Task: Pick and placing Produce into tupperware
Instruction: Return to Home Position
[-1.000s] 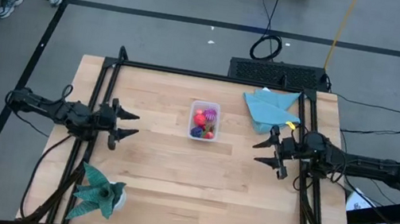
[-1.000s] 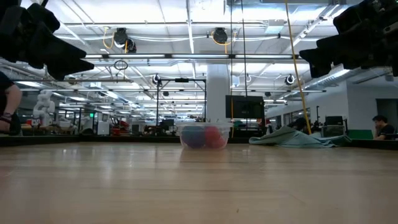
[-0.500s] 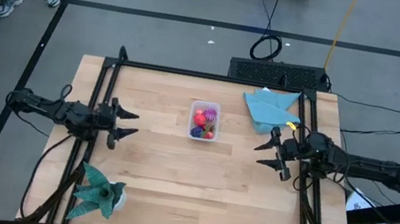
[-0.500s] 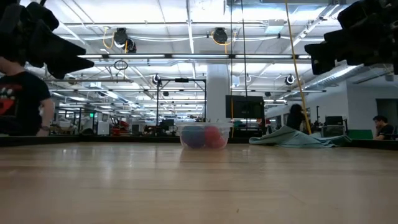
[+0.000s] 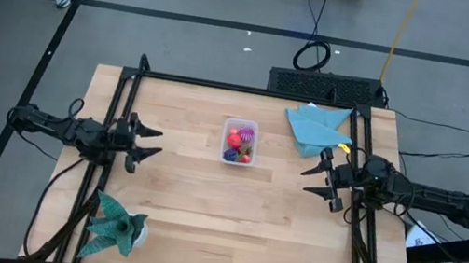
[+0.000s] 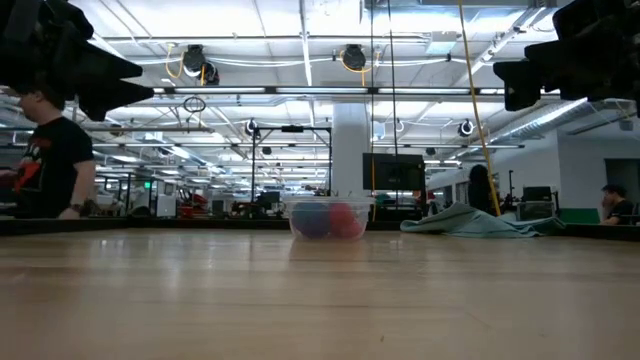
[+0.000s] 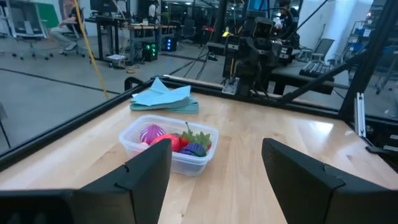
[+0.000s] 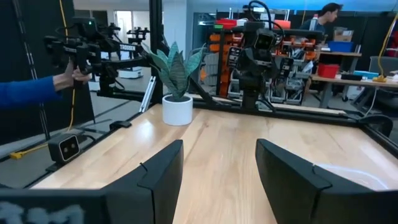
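Note:
The clear tupperware (image 5: 238, 142) stands on its base at the table's middle, toward the far edge; the left wrist view shows it too, tupperware (image 7: 169, 144). Inside lie the produce (image 5: 238, 143): red, pink and purple toy fruits (image 7: 174, 140). My left gripper (image 5: 151, 145) hovers open near the table's left edge, pointing at the tub. My right gripper (image 5: 313, 181) hovers open near the right edge, empty. In the low view the tub (image 6: 326, 217) sits mid-table with both grippers high above it.
A light blue cloth (image 5: 314, 127) lies at the far right corner. A teal-green plant in a white pot (image 5: 115, 224) stands at the near left corner. A black frame (image 5: 251, 89) rims the table. A person (image 6: 45, 155) passes beyond the far edge.
My right gripper has barely moved and stayed open. The tub and fruits have kept still. A person has walked across the room behind the table.

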Controlling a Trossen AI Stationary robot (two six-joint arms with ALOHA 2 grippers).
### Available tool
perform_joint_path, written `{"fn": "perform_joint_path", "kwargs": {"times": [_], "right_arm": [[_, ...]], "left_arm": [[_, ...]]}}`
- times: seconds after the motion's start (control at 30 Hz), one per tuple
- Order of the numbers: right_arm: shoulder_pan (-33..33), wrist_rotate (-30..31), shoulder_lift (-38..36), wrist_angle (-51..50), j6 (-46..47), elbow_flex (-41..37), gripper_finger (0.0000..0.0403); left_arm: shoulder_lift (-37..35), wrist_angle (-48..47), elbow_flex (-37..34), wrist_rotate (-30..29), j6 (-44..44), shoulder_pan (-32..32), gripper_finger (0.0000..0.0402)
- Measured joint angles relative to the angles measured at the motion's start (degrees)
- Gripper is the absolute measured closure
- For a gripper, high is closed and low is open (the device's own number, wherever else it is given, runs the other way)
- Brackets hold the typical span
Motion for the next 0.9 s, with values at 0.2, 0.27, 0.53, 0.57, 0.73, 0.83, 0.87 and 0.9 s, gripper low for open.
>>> {"fn": "perform_joint_path", "kwargs": {"times": [0.2,0.27,0.53,0.57,0.73,0.83,0.87,0.9], "right_arm": [[0.00,-0.26,0.00,0.07,-4.25,0.00,0.0209],[0.00,-0.29,0.00,0.02,-5.58,0.00,0.0209],[0.00,-7.64,-0.11,1.92,-8.52,0.00,0.0209],[0.00,-9.20,-0.15,1.86,-8.53,0.00,0.0209],[0.02,-14.74,-1.85,1.78,-8.24,-0.02,0.0209],[0.02,-15.25,-3.75,1.74,-7.93,-0.07,0.0209],[0.02,-15.28,-4.51,2.07,-7.47,-0.28,0.0209],[0.02,-15.30,-5.27,2.84,-7.11,-0.68,0.0209]], "left_arm": [[0.00,0.05,0.00,0.01,-5.64,0.00,0.0146],[0.00,0.06,0.00,0.00,-6.62,0.00,0.0146],[0.00,0.06,0.00,0.00,-7.23,0.00,0.0146],[0.00,0.06,0.00,0.00,-7.23,0.00,0.0146],[0.00,0.06,0.00,0.00,-7.25,0.00,0.0146],[0.00,0.06,0.00,0.00,-7.29,0.00,0.0146],[0.00,0.06,0.00,0.00,-7.29,0.00,0.0146],[0.00,0.06,0.00,0.00,-7.31,0.02,0.0146]]}}
